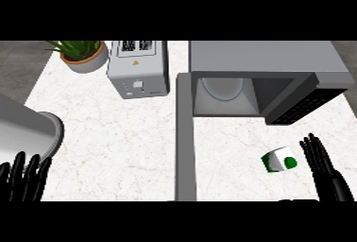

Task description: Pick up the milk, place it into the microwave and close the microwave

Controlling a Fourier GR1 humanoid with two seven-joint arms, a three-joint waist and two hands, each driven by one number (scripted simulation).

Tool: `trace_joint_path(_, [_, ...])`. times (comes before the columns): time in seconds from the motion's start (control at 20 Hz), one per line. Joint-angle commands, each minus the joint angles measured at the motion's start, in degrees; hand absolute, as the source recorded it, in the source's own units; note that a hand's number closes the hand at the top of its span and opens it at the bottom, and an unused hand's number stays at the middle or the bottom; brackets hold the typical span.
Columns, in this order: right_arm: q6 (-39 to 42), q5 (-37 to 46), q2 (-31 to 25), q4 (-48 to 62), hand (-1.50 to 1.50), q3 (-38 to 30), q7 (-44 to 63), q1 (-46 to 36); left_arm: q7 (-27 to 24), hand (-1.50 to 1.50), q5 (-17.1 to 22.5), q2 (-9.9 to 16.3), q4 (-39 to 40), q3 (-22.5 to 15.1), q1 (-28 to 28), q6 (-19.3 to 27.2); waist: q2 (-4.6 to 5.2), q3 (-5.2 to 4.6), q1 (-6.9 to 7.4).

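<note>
A small white and green milk carton (279, 160) lies on the marble counter, in front of the microwave and a little to its right. The grey microwave (268, 59) stands at the back right with its cavity open and a glass turntable (223, 88) inside. Its door (185, 137) swings out toward me, edge-on, left of the carton. My right hand (322, 163) is open, fingers straight, just right of the carton and not touching it. At the lower left edge my left hand (24, 177) rests open, fingers up.
A silver toaster (138, 68) stands left of the microwave. A potted green plant (82, 56) sits at the back left. A large grey rounded object (31, 130) juts in at the left edge above my left hand.
</note>
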Motion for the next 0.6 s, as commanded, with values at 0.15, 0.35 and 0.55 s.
trace_joint_path(0.15, [0.66, 2.37, -6.03, 19.42, -1.50, -2.40, -12.09, -7.63, 1.00, -1.50, -0.42, -1.25, -3.96, -1.07, 3.11, -0.02, 0.00, 0.01, 0.02])
trace_joint_path(0.35, [-3.72, 4.79, -5.29, 28.71, -1.50, -1.55, -19.19, -10.42, -4.72, -1.50, -0.01, -0.59, -0.94, -0.42, 7.23, -4.80, -0.02, 0.01, 0.27])
trace_joint_path(0.55, [-1.58, 4.52, -9.45, 39.29, -1.50, -2.51, -24.42, -14.63, -1.19, -1.50, -0.93, -1.28, -3.19, -3.14, 4.63, -0.56, 0.08, 0.07, 0.31])
